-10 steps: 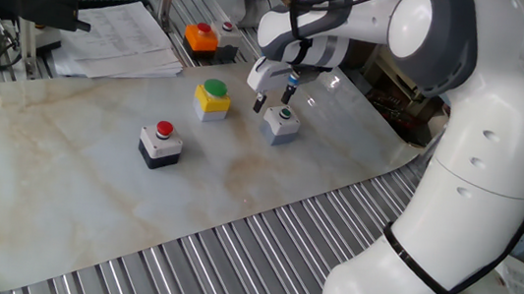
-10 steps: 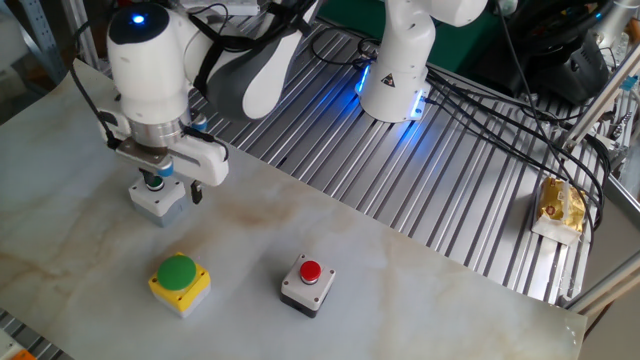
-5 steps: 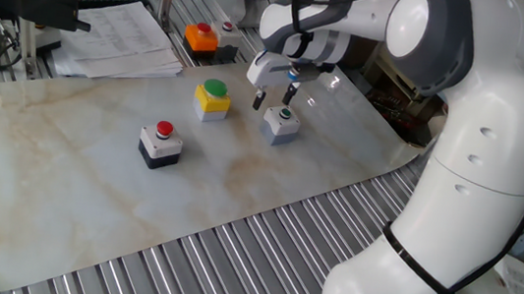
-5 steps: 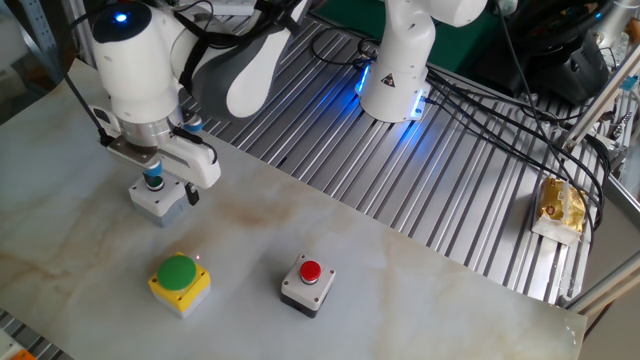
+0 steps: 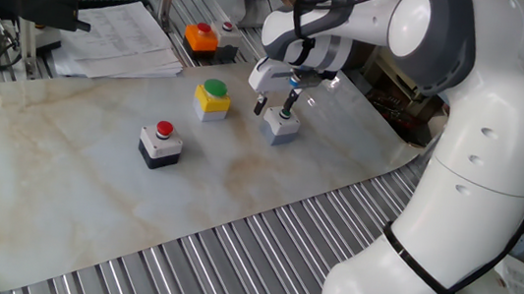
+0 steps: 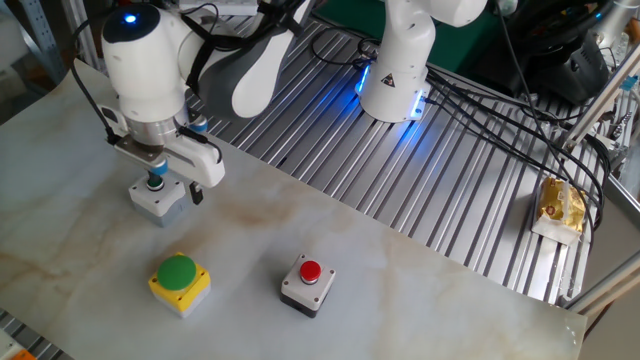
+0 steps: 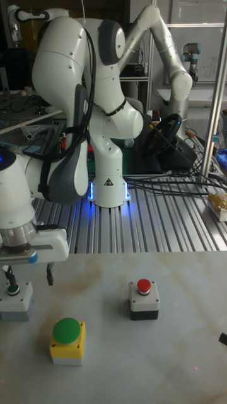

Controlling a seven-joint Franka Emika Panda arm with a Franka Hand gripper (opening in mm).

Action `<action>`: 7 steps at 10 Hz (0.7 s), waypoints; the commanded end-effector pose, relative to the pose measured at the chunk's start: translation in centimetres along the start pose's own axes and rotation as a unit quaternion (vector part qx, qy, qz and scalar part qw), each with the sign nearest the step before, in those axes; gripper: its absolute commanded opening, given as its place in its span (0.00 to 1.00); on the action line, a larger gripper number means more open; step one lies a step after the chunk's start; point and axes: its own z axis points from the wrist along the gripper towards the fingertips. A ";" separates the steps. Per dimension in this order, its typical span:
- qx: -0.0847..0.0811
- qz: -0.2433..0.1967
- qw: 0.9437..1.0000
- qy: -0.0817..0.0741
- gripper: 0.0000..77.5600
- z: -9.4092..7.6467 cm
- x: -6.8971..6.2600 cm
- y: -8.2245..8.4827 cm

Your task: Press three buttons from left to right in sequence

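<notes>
Marble-patterned table (image 5: 87,206) carries the three button boxes in a loose row, with metal rollers around it. Largest is the white arm (image 5: 477,172), which reaches over the far end of the row. Its tool (image 5: 276,103) has the fingers spread with a clear gap, and one finger (image 5: 289,101) stands right on the small dark-green button of the grey box (image 6: 158,197). The yellow box (image 5: 212,101) with the green button is just beside it, and the black box (image 5: 159,145) with the red button is further along, apart. I think the risk is a side push: an off-centre finger can slide the light grey box, or the other finger (image 5: 260,104) can bump the yellow box.
</notes>
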 end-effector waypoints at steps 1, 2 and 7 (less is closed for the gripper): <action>0.001 0.000 1.000 -0.001 1.00 -0.1 -0.1 -0.2; 0.001 0.000 1.000 -0.001 1.00 -0.1 -0.1 -0.4; 0.001 0.004 1.000 -0.001 1.00 0.2 0.4 -0.4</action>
